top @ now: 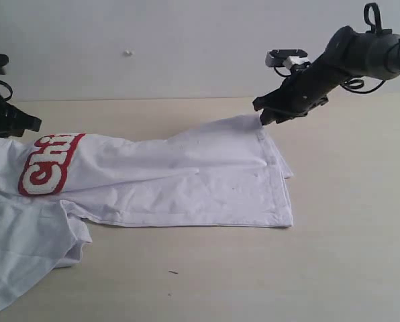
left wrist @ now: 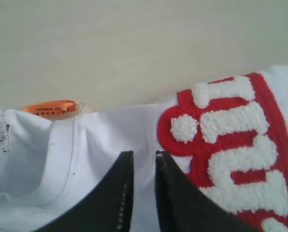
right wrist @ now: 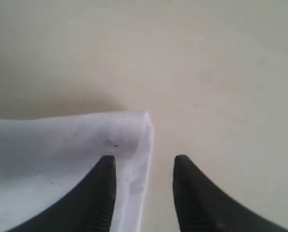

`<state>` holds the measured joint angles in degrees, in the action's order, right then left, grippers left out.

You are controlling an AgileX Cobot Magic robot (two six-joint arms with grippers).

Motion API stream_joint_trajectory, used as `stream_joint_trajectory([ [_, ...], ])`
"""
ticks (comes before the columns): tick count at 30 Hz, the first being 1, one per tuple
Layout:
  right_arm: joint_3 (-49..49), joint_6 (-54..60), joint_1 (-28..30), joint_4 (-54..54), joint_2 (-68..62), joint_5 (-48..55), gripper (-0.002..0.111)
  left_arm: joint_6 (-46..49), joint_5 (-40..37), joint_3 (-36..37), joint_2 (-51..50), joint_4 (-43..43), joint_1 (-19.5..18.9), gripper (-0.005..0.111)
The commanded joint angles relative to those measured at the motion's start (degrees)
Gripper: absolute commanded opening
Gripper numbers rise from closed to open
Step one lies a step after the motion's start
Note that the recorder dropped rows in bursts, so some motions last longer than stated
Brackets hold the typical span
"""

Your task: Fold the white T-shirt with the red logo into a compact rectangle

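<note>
The white T-shirt (top: 186, 181) lies partly folded on the table, with its loose lower part bunched at the front left. The red logo (top: 49, 164) shows on a raised fold at the left. My left gripper (top: 29, 124) sits at that end; in the left wrist view its narrow-set fingers (left wrist: 143, 153) hover over white cloth (left wrist: 100, 140) between the collar (left wrist: 37, 164) and the logo (left wrist: 231, 145). The orange neck tag (left wrist: 50, 108) pokes out beyond. My right gripper (top: 264, 117) is open at the far hem corner, and the hem edge (right wrist: 141, 140) runs between its fingers (right wrist: 144, 159).
The beige table (top: 347, 268) extends to the right and in front of the shirt. A plain pale wall (top: 153, 47) stands behind the table's far edge. A small dark speck (top: 173, 272) lies on the table in front.
</note>
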<state>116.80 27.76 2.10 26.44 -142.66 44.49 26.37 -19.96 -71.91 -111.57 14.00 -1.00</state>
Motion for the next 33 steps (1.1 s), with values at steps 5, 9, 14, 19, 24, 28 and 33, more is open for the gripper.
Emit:
stream_joint_trajectory([
  [5,0.63,10.81,-0.08,12.77,-3.88,-0.12,0.036,0.4,-0.18,-0.37,0.65,0.65,0.35,0.019],
  [9,0.9,13.12,-0.08,12.71,-3.66,0.64,0.0,0.64,1.21,-0.37,0.65,0.65,0.35,0.019],
  [14,0.9,13.1,-0.08,13.51,-0.91,2.62,0.0,0.97,2.0,-0.37,0.27,0.55,0.35,0.019],
  [19,0.9,13.1,-0.08,15.66,2.42,2.07,0.0,0.97,2.09,-0.37,-0.12,0.43,0.35,0.019],
  [24,0.9,13.1,-0.08,22.75,4.19,-7.58,0.0,1.96,2.41,-0.37,-0.1,0.43,0.35,0.019],
  [28,0.9,19.98,-0.46,36.2,3.27,-15.03,0.0,2.99,3.99,-0.37,-0.1,0.43,0.35,0.019],
  [33,0.9,29.23,-2.31,43.93,1.97,-24.6,0.009,3.52,6.86,-0.37,-0.1,0.43,0.35,0.019],
])
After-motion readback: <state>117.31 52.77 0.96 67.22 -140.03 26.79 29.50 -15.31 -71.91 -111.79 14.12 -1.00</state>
